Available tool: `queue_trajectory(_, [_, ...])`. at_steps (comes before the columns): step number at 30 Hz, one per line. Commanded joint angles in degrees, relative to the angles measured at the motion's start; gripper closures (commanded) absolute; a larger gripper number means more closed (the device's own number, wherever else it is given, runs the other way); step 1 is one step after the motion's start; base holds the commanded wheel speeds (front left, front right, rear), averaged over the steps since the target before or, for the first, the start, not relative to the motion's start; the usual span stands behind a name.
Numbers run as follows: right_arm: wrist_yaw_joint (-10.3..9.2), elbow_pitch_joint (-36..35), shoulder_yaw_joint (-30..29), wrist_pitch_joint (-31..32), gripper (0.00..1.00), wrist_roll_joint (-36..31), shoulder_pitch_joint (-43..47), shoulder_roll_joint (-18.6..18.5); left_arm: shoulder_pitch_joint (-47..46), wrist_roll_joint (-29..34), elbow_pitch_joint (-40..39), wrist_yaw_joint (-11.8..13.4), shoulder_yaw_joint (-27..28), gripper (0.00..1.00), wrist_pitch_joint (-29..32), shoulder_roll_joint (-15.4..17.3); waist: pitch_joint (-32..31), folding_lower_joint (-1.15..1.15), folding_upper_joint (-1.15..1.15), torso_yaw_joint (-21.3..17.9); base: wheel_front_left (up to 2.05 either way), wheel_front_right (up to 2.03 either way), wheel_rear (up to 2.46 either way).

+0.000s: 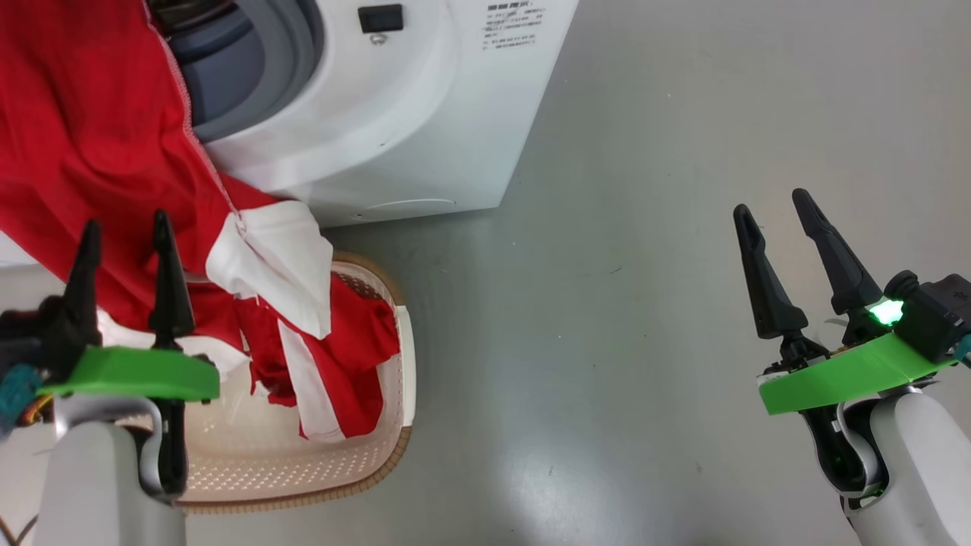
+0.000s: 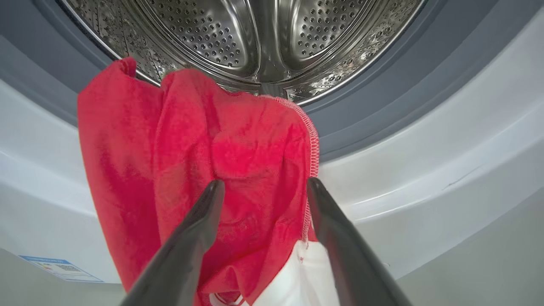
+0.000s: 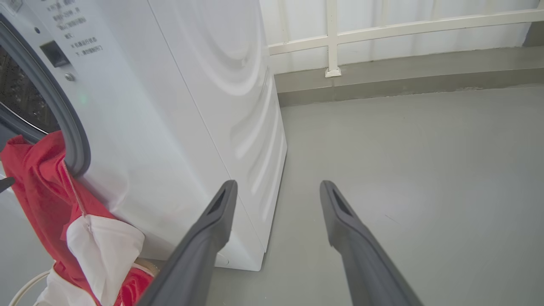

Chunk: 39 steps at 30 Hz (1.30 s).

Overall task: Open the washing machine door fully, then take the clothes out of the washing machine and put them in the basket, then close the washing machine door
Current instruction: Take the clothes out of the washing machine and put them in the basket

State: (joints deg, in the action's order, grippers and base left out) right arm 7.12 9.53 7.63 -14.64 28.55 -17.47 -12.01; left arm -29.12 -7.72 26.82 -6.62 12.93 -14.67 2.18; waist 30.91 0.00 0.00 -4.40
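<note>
Grey floor (image 1: 645, 227), smooth and faintly glossy, on all sides. At far left: left gripper (image 1: 127, 220), long dark fingers spread wide, nothing pinched, standing in front of the clothes (image 1: 83, 129). Clothes: soft red fabric with white panels and a stitched hem. Draped from the drum (image 2: 255, 38) mouth, across the grey rubber gasket (image 1: 300, 45), down into the basket (image 1: 303, 462); covers the lower lip of the opening. Basket: cream perforated plastic, rounded, brown woven-look rim, on the floor just before the washing machine (image 1: 394, 114). Machine: white, glossy, boxy; drum of perforated steel; black latch (image 1: 379, 17) right of the opening. At right: right gripper (image 1: 771, 201), jaws likewise apart and empty, over bare floor, well apart from the machine. White railing (image 3: 331, 38) along the back wall.
</note>
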Motion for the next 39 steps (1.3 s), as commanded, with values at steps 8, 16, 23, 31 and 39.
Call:
queue_trajectory(8, [0.36,-1.3,0.8,-0.4,0.00,-0.6,2.5,-0.7,9.2,-0.3,-13.9,1.0,0.1,0.00,-0.3,0.7,-0.6,0.00,0.00,0.2,0.00,0.00,0.00])
queue_trajectory(16, [0.36,-1.2,0.6,-0.4,0.00,-0.4,2.6,-0.8,15.8,-1.4,-22.4,3.4,-2.1,0.00,-0.3,0.7,-0.8,0.00,0.00,0.5,0.00,0.00,0.00])
queue_trajectory(23, [0.36,-1.2,0.4,-0.4,0.00,-0.4,2.6,-0.8,18.7,-2.6,-26.2,5.2,-3.3,0.00,-0.3,0.7,-0.7,0.00,0.00,0.5,0.00,0.00,0.00])
queue_trajectory(31, [0.36,-1.2,0.5,-0.4,0.00,-0.4,2.6,-0.7,18.8,-3.1,-26.2,5.6,-3.5,0.00,-0.3,0.7,-0.6,0.00,0.00,0.2,0.00,0.00,0.00])
queue_trajectory(39, [0.36,-1.1,0.7,-0.4,0.00,-0.4,2.5,-0.5,16.8,-3.2,-23.7,5.2,-3.2,0.00,-0.3,0.7,-0.6,0.00,0.00,0.1,0.00,0.00,0.00])
